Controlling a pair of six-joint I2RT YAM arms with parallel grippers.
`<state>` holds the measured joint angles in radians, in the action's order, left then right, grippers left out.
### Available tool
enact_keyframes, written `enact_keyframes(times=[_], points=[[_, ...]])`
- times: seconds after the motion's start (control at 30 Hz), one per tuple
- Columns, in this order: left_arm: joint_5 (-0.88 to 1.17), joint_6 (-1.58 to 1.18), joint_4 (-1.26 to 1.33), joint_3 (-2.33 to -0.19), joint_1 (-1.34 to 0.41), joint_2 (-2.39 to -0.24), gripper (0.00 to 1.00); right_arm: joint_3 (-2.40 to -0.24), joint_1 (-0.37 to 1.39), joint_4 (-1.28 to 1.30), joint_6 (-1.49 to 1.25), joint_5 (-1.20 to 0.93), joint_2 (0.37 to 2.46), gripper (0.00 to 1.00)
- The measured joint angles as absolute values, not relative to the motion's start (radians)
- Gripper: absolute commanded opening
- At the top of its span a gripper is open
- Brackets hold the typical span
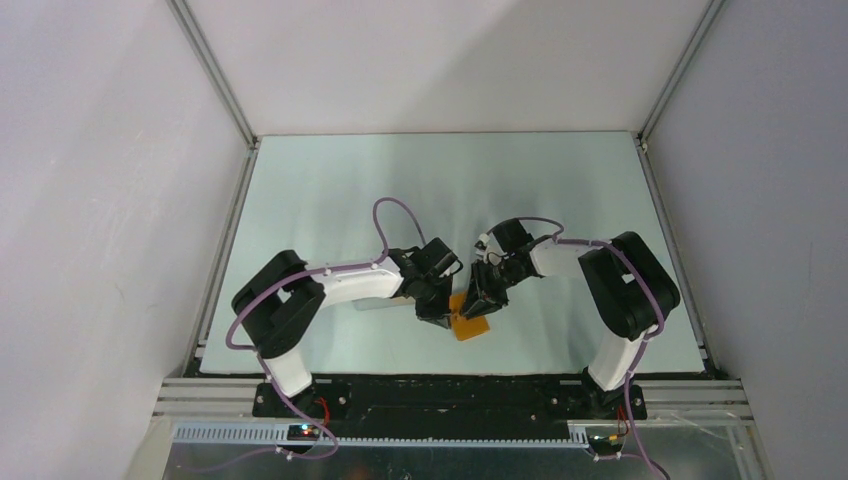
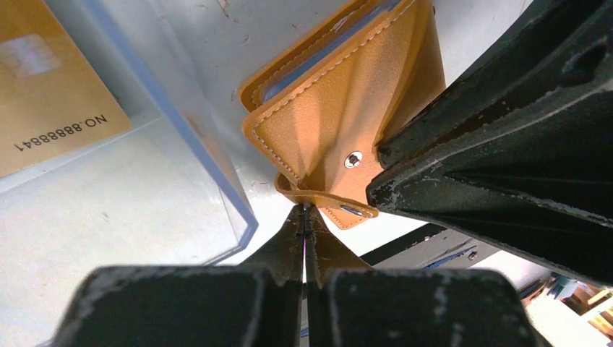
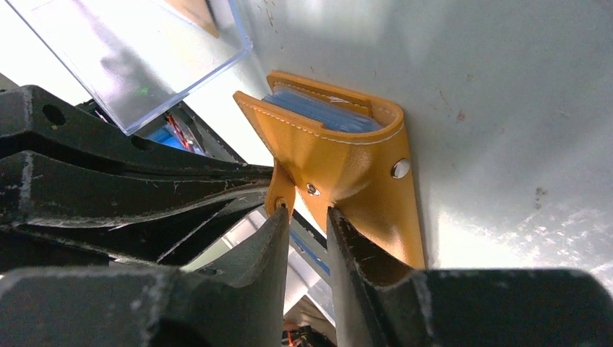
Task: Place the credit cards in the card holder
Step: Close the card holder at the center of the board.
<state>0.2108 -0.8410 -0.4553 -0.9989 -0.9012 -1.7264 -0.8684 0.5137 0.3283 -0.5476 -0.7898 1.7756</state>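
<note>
The left gripper (image 2: 306, 217), jaws pressed fully together, pinches the snap strap (image 2: 340, 211) of the orange-tan stitched-leather folding card holder (image 3: 340, 159) at its fingertips, apparently to steady it. The right gripper (image 3: 307, 217), jaws part open, straddles the holder's fold beside that strap and grips nothing. A golden rectangular credit card (image 2: 43, 87) lies in the clear plastic box (image 2: 195, 144) left of the left gripper, not yet pocketed.

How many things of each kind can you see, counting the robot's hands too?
Orange card holder: 1
Golden credit card in view: 1
Clear box: 1
Robot hands, left hand and right hand: 2
Total: 5
</note>
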Motion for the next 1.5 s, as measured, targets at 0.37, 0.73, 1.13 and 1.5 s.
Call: enact_keyframes(times=[0.37,0.73,1.13,1.5], points=[[0.211,-0.857,-0.447,-1.010,-0.901,-1.739,0.00,-0.864,0.498,0.325,-0.548,-0.794,1.758,0.28],[0.216,-0.865,-0.442,-1.010,-0.897,-1.743,0.00,-0.864,0.492,0.324,-0.539,-0.799,1.748,0.29],[0.223,-0.865,-0.435,-1.023,-0.896,-1.755,0.00,-0.864,0.477,0.324,-0.519,-0.814,1.734,0.35],[0.229,-0.865,-0.435,-1.024,-0.894,-1.755,0.00,-0.863,0.479,0.307,-0.496,-0.823,1.760,0.16]])
